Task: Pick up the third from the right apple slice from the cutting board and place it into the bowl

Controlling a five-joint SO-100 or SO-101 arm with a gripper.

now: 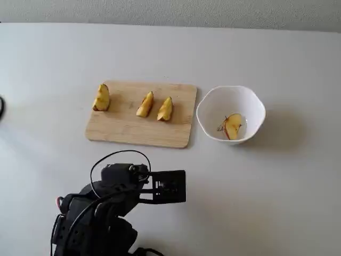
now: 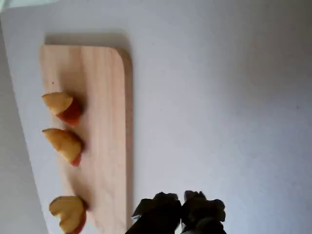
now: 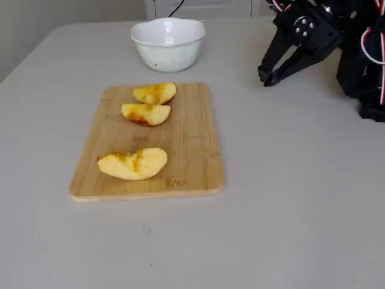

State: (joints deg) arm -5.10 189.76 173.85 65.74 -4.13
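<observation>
Apple slice [image 1: 233, 126] lies inside the bowl [image 1: 250, 101], lower centre of the basin in a fixed view, right of frame; pale yellow flesh, thin red skin along one curved edge, resting partly over a dark mark on the bowl floor. In the other fixed view the bowl [image 3: 168, 45] sits at upper centre and its wall hides the contents. Bowl is white, glossy, with a wavy rim; it stands just beside the short edge of the cutting board [image 1: 128, 130] and seems clear of it. Board is light tan wood, visible grain, rounded corners, matte. Three wedges remain on it: a chunkier one [image 1: 101, 97] alone at the board's left end, and two slimmer ones [image 1: 145, 104] [image 1: 165, 109] close together right of centre. All are dull yellow, with browning on the cut faces. Gripper [image 3: 265, 77] is off the board, low over bare table at upper right of that fixed view, fingertips together, holding nothing. The wrist view shows the dark fingertips [image 2: 161, 209] at the bottom edge, pressed side by side over the plain grey tabletop. Judgement: placement looks done; what remains is to draw the arm away level, clear of bowl rim and board edge, so nothing gets nudged.
</observation>
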